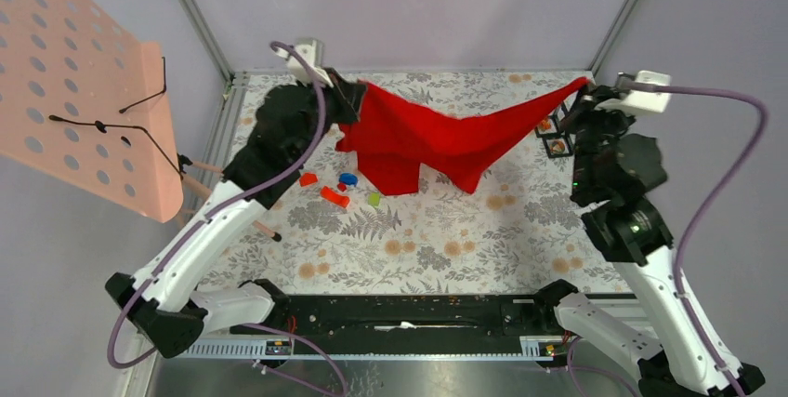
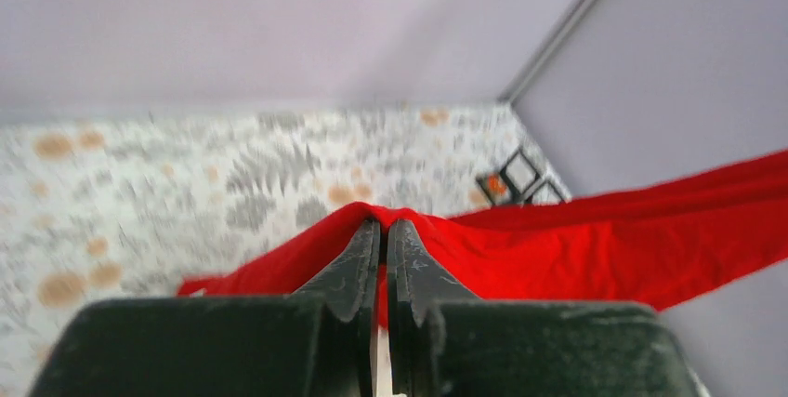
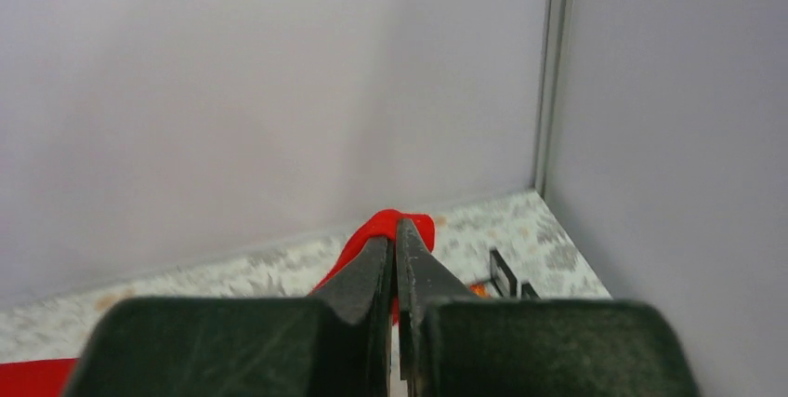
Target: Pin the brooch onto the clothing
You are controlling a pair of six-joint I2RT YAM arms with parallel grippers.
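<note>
Top external view: at left, my left gripper (image 1: pixel 347 99) is closed tight on one end of the clothing (image 1: pixel 418 137), which hangs stretched above the table (image 1: pixel 446 248) toward the right, where my right gripper (image 1: pixel 583 92) pinches its other end.

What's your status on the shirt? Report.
Left fingers shut on red shirt at one end, right fingers shut on the other. Shirt stretched between them, hanging above the table. Beneath it, small coloured pieces; no brooch seen on it.

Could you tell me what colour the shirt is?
The shirt is bright red; top external view.
</note>
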